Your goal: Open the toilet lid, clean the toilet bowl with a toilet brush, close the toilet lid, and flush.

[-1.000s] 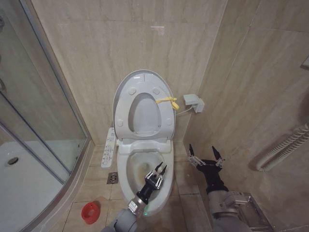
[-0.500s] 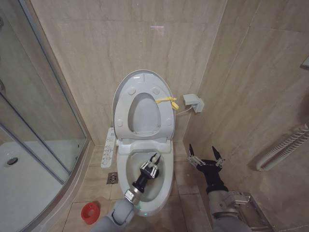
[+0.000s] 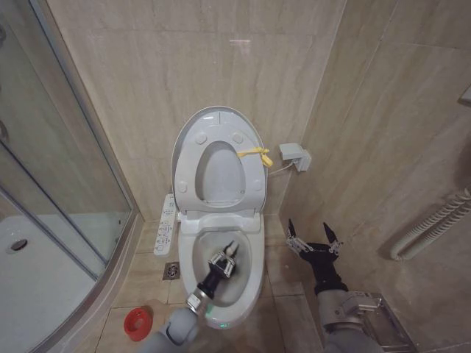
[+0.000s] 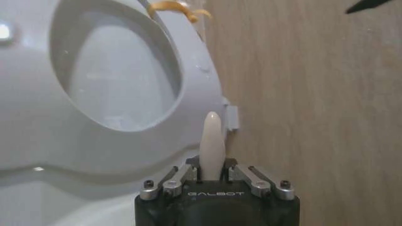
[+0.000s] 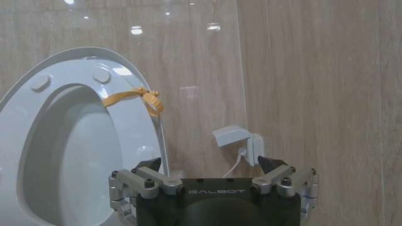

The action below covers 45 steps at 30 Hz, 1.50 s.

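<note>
Head view: left pincer (image 3: 230,251) grips toilet brush (image 4: 211,141).

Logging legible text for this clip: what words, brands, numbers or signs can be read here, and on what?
"GALBOT": on the left gripper body, left wrist view.
"GALBOT": on the right gripper body, right wrist view.
Button panel beside the toilet bowl: markings too small to read.
Nothing else legible.

The brush (image 4: 211,141) head is hidden below the left claw (image 4: 213,175); the bowl (image 3: 254,254) front is covered by that arm.
</note>
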{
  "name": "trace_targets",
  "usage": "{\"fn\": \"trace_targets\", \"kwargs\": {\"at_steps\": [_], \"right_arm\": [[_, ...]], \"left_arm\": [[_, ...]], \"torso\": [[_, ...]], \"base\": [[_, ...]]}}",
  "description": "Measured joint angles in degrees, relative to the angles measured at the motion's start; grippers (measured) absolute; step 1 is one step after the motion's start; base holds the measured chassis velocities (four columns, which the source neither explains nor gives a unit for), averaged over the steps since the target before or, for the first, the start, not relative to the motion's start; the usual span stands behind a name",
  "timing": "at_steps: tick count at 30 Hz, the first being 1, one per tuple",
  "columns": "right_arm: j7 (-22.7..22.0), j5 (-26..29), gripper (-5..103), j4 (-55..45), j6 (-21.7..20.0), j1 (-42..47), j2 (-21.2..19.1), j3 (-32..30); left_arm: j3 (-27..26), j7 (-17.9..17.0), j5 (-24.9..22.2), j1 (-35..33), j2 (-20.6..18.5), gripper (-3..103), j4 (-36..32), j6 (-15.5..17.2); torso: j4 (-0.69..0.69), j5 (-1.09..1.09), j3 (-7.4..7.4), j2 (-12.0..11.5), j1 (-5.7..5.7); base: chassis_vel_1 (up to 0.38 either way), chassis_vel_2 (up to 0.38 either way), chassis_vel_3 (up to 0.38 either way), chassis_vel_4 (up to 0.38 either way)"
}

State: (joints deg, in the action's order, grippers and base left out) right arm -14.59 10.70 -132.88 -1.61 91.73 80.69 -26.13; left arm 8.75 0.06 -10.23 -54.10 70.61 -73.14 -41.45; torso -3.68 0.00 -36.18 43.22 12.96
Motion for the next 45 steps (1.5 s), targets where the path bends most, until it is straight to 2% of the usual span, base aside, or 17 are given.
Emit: {"fn": "trace_targets", "kwargs": {"at_steps": [6,9,12,16,21,24,28,34,40,45], "right_arm": [[0.0,0.0,100,0.0,0.0,0.0,0.0,0.0],[0.0,0.0,100,0.0,0.0,0.0,0.0,0.0],[0.0,0.0,100,0.0,0.0,0.0,0.0,0.0],[0.0,0.0,100,0.0,0.0,0.0,0.0,0.0],[0.0,0.0,100,0.0,0.0,0.0,0.0,0.0],[0.0,0.0,100,0.0,0.0,0.0,0.0,0.0],[0.0,0.0,100,0.0,0.0,0.0,0.0,0.0],[0.0,0.0,100,0.0,0.0,0.0,0.0,0.0],[0.0,0.0,100,0.0,0.0,0.0,0.0,0.0],[0.0,0.0,100,0.0,0.0,0.0,0.0,0.0]], "left_arm": [[0.3,0.0,-0.4,-1.1,-0.1,22,-6.1,0.1],[2.3,0.1,-0.1,-2.9,0.1,22,-9.1,0.2],[3.2,0.3,0.3,-3.5,0.2,22,-8.8,0.1],[3.7,0.8,0.7,-3.4,0.3,22,-5.1,-0.4],[2.5,1.0,-0.4,-1.9,-0.2,22,-2.2,-0.4],[1.5,1.1,-1.3,-1.1,-0.5,22,-2.6,0.0],[0.6,0.9,-2.5,-0.5,-0.8,22,-7.0,0.7],[2.6,0.6,-1.1,-3.2,-0.4,22,-9.7,0.6],[3.5,0.4,-0.8,-3.9,-0.1,22,-8.3,0.4],[2.0,-0.6,0.5,-2.6,-0.2,22,-4.1,0.8]], "torso": [[0.00,0.01,0.00,0.0,0.00],[0.00,0.00,0.00,0.0,0.00],[0.02,0.01,0.00,0.0,0.00],[0.02,0.01,0.01,0.0,-0.01],[0.00,0.00,0.00,0.0,-0.01],[0.00,0.00,0.00,0.0,0.00],[-0.01,0.00,0.00,0.0,0.00],[0.01,0.00,0.00,0.0,0.00],[0.01,0.01,0.01,0.0,-0.01],[0.01,0.00,0.00,0.0,-0.01]], "base": [[0.000,0.000,0.000,0.000],[0.000,0.000,0.000,0.000],[0.000,0.000,0.000,0.000],[0.000,0.000,0.000,0.000],[0.000,0.000,0.000,0.000],[0.000,0.000,0.000,0.000],[0.000,0.000,0.000,0.000],[0.000,0.000,0.000,0.000],[0.000,0.000,0.000,0.000],[0.000,0.000,0.000,0.000]]}}
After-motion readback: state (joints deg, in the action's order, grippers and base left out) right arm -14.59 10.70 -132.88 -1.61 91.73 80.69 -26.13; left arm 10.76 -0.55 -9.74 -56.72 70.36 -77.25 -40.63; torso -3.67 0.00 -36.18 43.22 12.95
